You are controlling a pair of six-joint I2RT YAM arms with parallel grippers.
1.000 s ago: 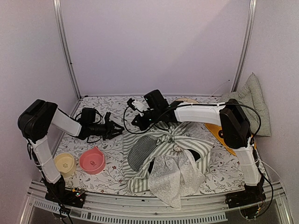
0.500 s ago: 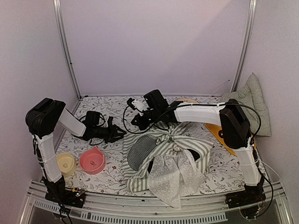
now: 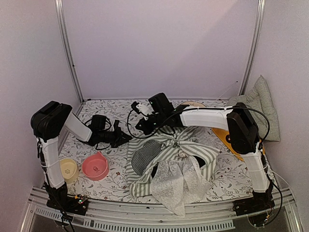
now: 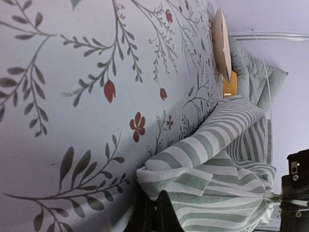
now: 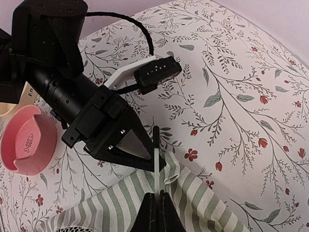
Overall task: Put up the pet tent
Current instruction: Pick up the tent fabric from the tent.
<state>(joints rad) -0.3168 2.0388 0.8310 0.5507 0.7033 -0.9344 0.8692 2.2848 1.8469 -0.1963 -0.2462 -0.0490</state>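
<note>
The pet tent [image 3: 193, 152] lies collapsed on the flowered tablecloth, green-and-white stripes with its black mesh window [image 3: 145, 157] facing up and the white lace curtain [image 3: 176, 183] spilling toward the front. My right gripper [image 5: 156, 195] is shut on a thin white pole [image 5: 156, 162] with a black tip, at the tent's far left corner. My left gripper [image 4: 155, 200] comes in from the left, shut, its tips pinching the striped corner hem [image 4: 169, 169]. In the top view the left gripper [image 3: 128, 138] and the right gripper [image 3: 143, 129] nearly meet there.
A pink bowl [image 3: 95, 166] and a pale yellow bowl [image 3: 67, 170] sit at the front left. A gingham cushion [image 3: 260, 108] leans in the back right corner, with an orange sheet [image 3: 223, 135] and a beige disc [image 3: 193, 104] nearby.
My left arm has moved right to the tent's corner and its jaws have closed there. The tent fabric and lace shifted slightly left. The right arm has stayed put.
</note>
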